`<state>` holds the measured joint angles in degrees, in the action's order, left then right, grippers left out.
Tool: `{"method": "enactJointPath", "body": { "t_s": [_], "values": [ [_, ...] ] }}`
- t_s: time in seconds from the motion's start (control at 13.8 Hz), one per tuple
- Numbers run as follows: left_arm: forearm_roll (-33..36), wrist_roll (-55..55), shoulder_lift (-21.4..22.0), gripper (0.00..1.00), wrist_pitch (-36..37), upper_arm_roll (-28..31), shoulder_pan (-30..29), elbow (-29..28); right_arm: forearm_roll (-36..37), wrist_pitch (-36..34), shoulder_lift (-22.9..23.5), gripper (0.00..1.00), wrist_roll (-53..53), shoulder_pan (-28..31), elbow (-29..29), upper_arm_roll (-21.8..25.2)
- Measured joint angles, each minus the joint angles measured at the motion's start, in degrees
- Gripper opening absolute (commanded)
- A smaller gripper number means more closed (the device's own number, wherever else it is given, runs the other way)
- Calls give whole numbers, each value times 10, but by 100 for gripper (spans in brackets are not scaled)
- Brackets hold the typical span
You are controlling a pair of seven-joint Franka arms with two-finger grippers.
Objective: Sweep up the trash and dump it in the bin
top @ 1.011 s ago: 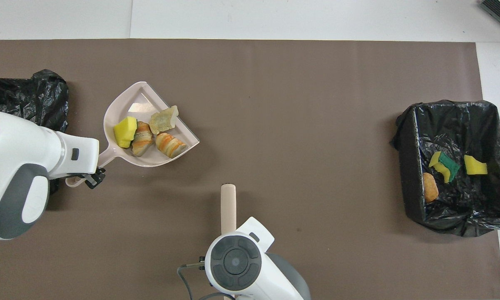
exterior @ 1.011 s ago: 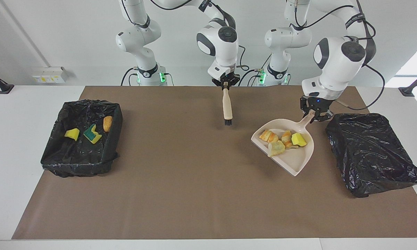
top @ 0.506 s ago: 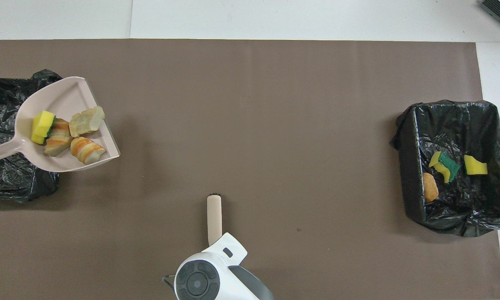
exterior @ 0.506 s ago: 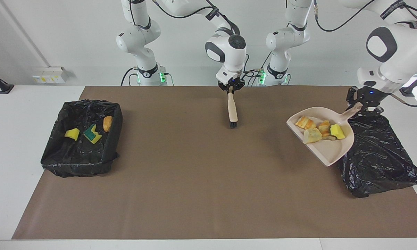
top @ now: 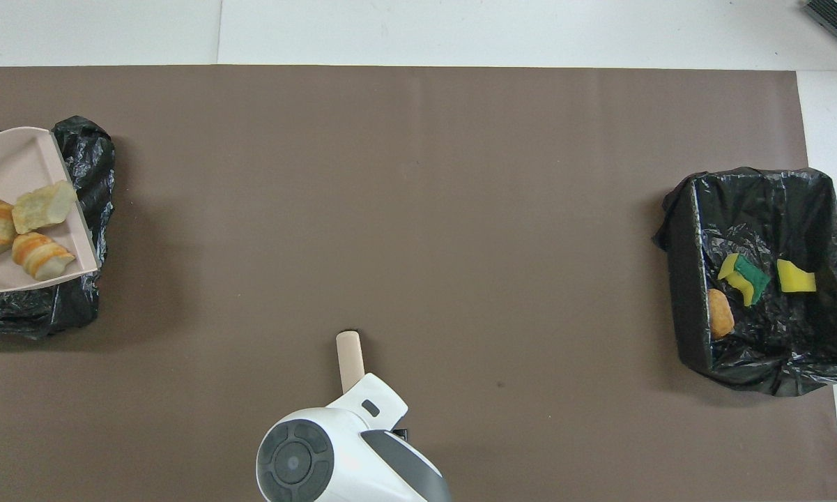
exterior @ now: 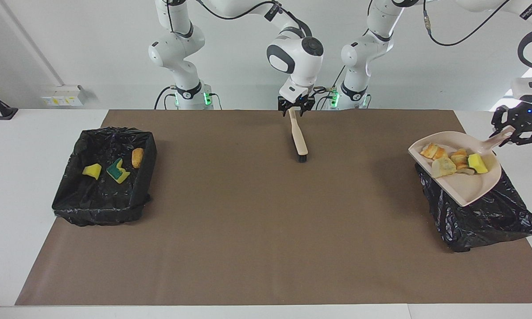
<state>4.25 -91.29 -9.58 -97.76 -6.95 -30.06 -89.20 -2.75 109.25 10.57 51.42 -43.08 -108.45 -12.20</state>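
Since 1 second ago, your left gripper [exterior: 514,133] has been carrying the dustpan [exterior: 465,188] from the left part of the mat [exterior: 248,221] toward the left arm's end of the table. It is now holding the dustpan in the air over the black-lined bin [exterior: 483,217] there. The left gripper is pinching the dustpan's handle, with the pan's open lip pointing toward the table's middle. 4 pieces of trash [exterior: 452,161] are lying together in the pan, reaching to its open lip: 2 striped croissant shapes, 1 pale piece and 1 yellow sponge chunk.

Your right gripper [exterior: 296,108] has been staying almost in place with the brush [exterior: 297,137]. The brush is hanging tilted below it, bristles down, over the mat's edge nearest the robots. The handle's top is sitting at the gripper, but you cannot tell whether the grip is clamped or loosening.

At the right arm's end, the second bin [exterior: 102,208] is holding 3 more pieces: a yellow sponge [exterior: 91,170], a green-backed sponge [exterior: 117,172] and a nugget [exterior: 137,157].
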Motion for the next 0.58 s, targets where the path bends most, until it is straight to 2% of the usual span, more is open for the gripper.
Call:
{"method": "enactJointPath", "body": {
  "t_s": [0.22,0.58],
  "values": [
    [58,-24,-8,0,-33,0,-22,10,0,-70,-14,100,-74,54,48,1],
    [167,-30,-21,0,-104,-3,-32,12,2,-189,-50,100,-255,164,109,6]
  ]
}}
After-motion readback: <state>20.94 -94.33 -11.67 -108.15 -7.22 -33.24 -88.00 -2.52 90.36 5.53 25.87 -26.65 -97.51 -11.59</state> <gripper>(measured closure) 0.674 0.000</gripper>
